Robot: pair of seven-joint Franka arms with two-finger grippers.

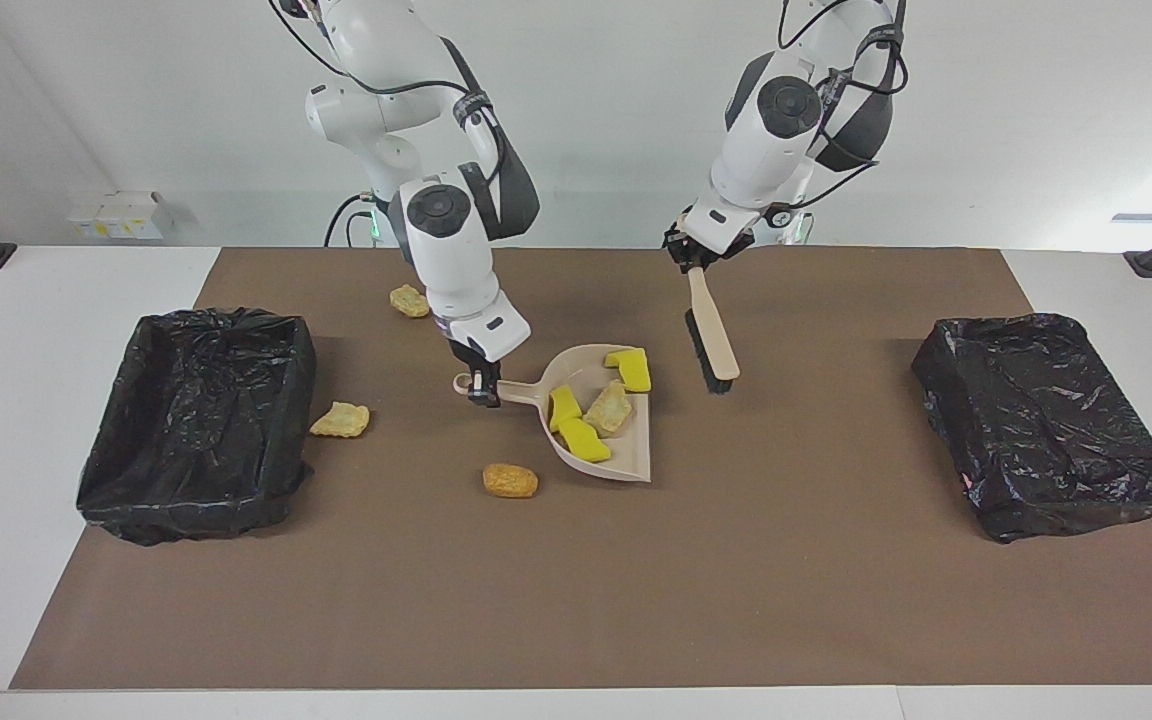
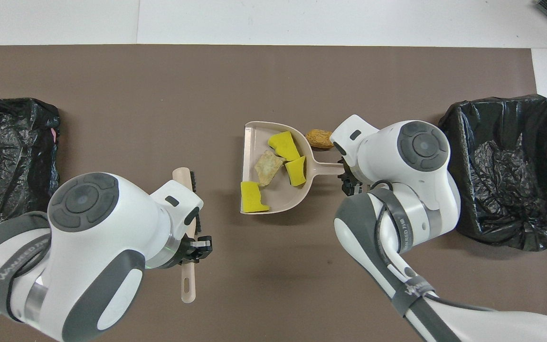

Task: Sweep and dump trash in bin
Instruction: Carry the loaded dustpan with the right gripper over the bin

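Four trash pieces (image 1: 591,410) lie in the dustpan (image 1: 626,465), whose handle the right end effector (image 1: 481,390) clamps, three lumps (image 1: 510,481) lie unswept on the surface, and the left end effector (image 1: 693,257) grips the lifted brush (image 1: 711,345).

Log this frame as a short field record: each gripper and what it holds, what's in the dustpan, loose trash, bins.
right gripper: shut on the dustpan handle
left gripper: shut on the brush, held in the air beside the dustpan
dustpan: raised off the mat, carrying three yellow sponge pieces and one tan lump
loose trash: three brown lumps on the mat
bins: one black-lined bin at the right arm's end, one at the left arm's end
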